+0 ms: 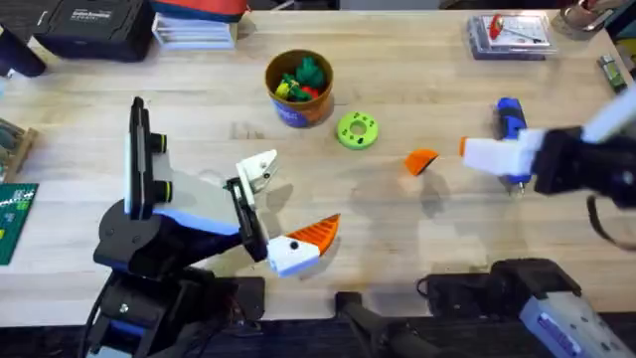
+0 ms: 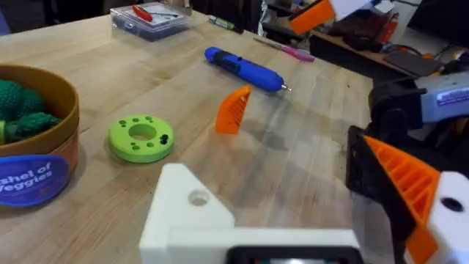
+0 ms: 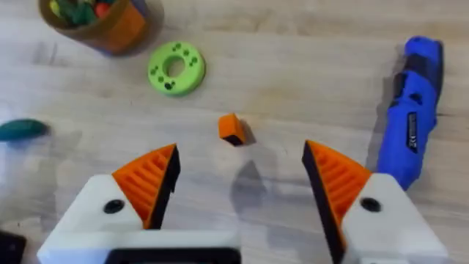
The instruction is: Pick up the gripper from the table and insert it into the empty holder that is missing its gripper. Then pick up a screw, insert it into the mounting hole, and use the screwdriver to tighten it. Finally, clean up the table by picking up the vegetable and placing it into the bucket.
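Fingers [image 3: 150, 183] of the right gripper [image 3: 238, 180] spread above the loose orange gripper [image 3: 232, 129]

This is a robotics lab or workshop bench: a broad butcher-block table [image 1: 417, 239] with plank seams carries two dark robot arms mounted at its near edge. Along the far edge lie a black equipment case [image 1: 91, 28], a stack of thin boxes [image 1: 195, 30] and a clear parts box [image 1: 508, 35] holding small red and metal pieces, while a green circuit board [image 1: 14, 221] lies at the left edge. A blue electric screwdriver [image 2: 244, 67] lies on the table, and beyond the table's edge the left wrist view shows cluttered shelving and cables.
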You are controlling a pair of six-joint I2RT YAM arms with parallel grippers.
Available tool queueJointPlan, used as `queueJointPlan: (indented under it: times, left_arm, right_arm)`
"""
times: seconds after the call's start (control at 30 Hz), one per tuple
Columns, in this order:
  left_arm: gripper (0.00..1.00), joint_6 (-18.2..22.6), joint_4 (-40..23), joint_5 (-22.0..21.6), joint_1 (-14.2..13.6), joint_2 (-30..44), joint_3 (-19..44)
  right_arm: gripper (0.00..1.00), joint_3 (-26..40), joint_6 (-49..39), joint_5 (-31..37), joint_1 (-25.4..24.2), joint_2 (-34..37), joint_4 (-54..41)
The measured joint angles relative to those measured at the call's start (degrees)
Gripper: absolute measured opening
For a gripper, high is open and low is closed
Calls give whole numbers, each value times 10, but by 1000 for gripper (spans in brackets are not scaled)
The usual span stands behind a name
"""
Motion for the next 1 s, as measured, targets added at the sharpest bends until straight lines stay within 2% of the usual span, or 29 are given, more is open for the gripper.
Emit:
queueJointPlan:
  times: [0.1, 0.27, 0.4, 0.43, 0.47, 0.73, 0.8, 0.9, 1.0]
  left_arm:
    - [985, 1, 0, 0, 0, 0, 0]
    - [985, 2, 0, 0, 0, 0, 0]
    - [985, 2, 0, 0, 0, 0, 0]
    - [985, 2, 0, 0, 0, 0, 0]
    - [985, 2, 0, 0, 0, 0, 0]
    - [985, 2, 0, 0, 0, 0, 0]
    - [985, 2, 0, 0, 0, 0, 0]
    - [985, 2, 0, 0, 0, 0, 0]
    - [986, 2, 0, 0, 0, 0, 0]
  right_arm:
    - [994, 35, -23, -1, 13, 86, -15]
    - [994, 104, -80, 25, 67, 219, -66]
    - [994, 114, -101, 58, 96, 309, -69]
    - [994, 114, -109, 71, 107, 365, -60]
    - [994, 114, -114, 74, 111, 382, -55]
    - [982, 114, -139, 84, 142, 462, -33]
    - [911, 114, -143, 84, 142, 473, -33]
    - [733, 114, -144, 84, 142, 482, -32]
    - [705, 114, -144, 85, 142, 483, -31]
